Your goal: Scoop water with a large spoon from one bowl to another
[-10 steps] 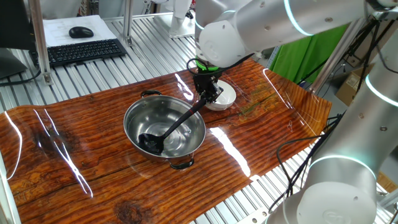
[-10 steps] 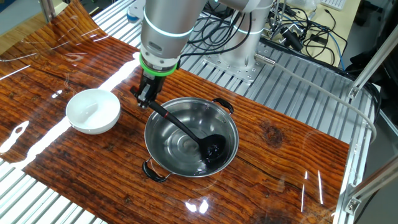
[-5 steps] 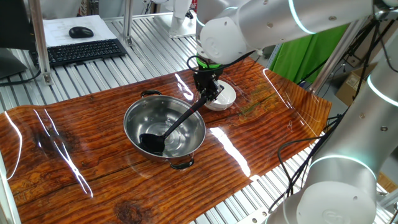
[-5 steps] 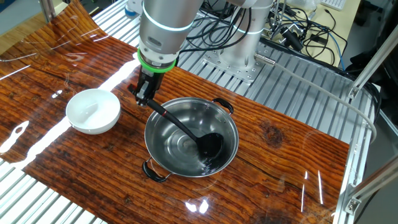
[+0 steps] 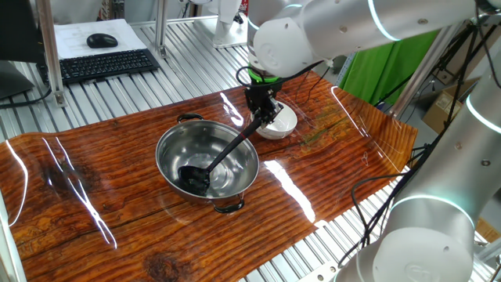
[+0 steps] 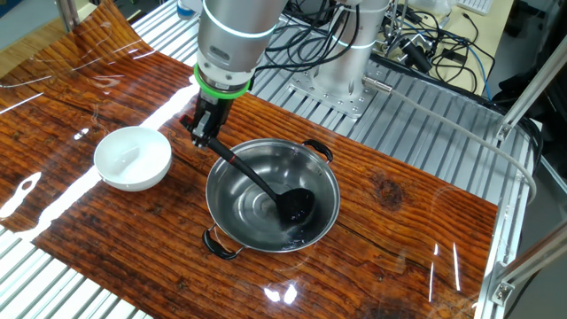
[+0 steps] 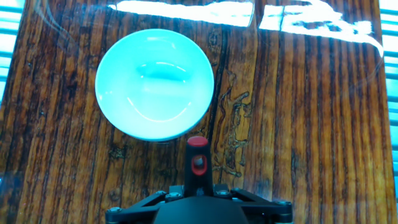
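Our gripper clamps the black ladle, scoop inside the steel bowl. Carrying water to the white bowl beside it remains.

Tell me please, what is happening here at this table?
A robot arm is moving water between two bowls with a ladle. Its gripper is shut on the upper end of the black large spoon, whose handle slants down into the big steel bowl. The scoop sits low inside that bowl, near the bottom. The small white bowl stands on the wooden table beside the steel one, apart from it. Whether the scoop holds water cannot be seen.
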Robot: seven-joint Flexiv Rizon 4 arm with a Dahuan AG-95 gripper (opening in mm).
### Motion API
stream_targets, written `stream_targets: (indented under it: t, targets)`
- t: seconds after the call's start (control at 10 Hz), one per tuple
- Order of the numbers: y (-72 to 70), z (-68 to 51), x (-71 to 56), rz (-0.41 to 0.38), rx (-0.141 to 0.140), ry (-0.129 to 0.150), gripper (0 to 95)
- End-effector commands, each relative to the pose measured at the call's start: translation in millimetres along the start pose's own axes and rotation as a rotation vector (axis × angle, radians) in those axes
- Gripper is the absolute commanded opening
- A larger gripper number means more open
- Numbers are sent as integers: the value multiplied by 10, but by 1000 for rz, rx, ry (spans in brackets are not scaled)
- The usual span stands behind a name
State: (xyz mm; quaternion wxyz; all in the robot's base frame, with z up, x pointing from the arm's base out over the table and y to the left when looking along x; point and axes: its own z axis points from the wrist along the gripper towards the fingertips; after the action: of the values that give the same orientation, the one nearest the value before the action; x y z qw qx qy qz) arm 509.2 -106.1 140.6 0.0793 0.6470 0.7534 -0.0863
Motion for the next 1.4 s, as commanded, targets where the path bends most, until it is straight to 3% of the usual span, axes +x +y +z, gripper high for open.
stream_targets:
  t: [0.1, 0.8, 1.4]
  targets:
    - [21, -29, 9, 4, 1, 0, 0]
    - [97, -150, -72, -24, 4, -30, 0]
    - [111, -196, -81, -26, -3, 7, 0]
